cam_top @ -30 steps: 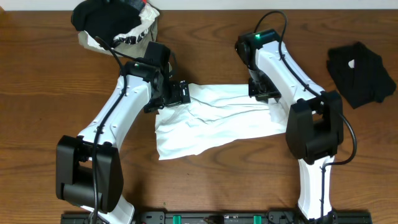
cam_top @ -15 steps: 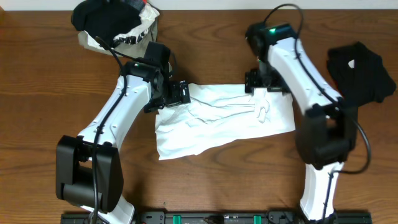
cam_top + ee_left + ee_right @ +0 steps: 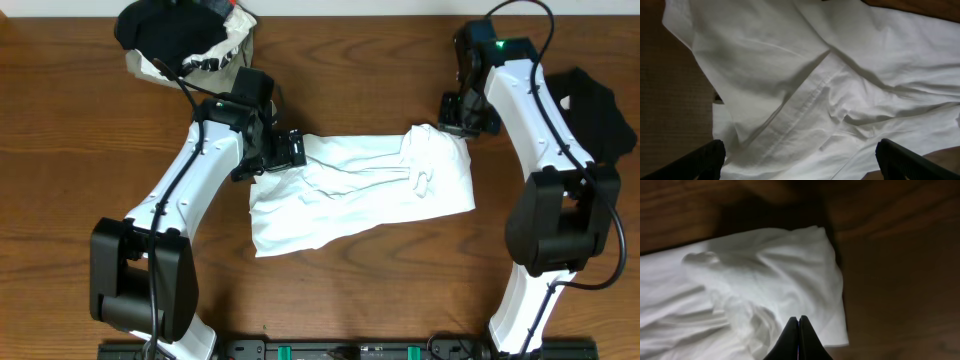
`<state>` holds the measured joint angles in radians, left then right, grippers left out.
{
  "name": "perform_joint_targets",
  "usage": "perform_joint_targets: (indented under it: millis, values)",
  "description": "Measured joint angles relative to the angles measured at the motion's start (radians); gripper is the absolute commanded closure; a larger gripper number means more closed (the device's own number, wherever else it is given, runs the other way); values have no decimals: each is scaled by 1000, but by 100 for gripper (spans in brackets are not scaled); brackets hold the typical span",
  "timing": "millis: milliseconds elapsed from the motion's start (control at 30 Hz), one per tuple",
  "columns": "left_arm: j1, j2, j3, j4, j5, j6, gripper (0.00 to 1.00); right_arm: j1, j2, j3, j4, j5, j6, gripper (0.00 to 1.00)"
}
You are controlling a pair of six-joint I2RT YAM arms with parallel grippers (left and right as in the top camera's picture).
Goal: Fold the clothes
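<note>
At table centre: white T-shirt (image 3: 360,195), laid out flat but rumpled, long side running left to right, with cloth heaped up at its far-right corner.
Shirt detail: stitched hem (image 3: 790,107) crossing the left wrist view on a diagonal; creases throughout.
Left gripper (image 3: 800,161): released, fingers spread wide, poised over the shirt's left end by its far-left corner; contact with the cloth cannot be told.
Right gripper (image 3: 799,335): clenched, tips pressed together, over the shirt's right edge by its far-right corner; whether cloth is pinched cannot be told.
Black garment (image 3: 600,110): bunched near the table's right edge, partly behind the right arm (image 3: 545,120), apart from the shirt.
Garment pile (image 3: 185,40): far-left corner of the table; black cloth lying on white cloth with black print.
Table (image 3: 60,180): dark brown wood.
</note>
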<state>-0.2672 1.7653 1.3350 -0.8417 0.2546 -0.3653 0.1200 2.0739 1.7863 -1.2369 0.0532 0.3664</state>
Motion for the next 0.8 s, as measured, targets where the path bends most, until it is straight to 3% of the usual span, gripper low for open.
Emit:
perform_joint_targets:
  millis: [500,800]
  values:
    - [0,0,0,-1,0,0,2,69,0,-362,169,-110,8,99]
    - [0,0,0,-1,0,0,2,129,-5,-376,149,-144,1,99]
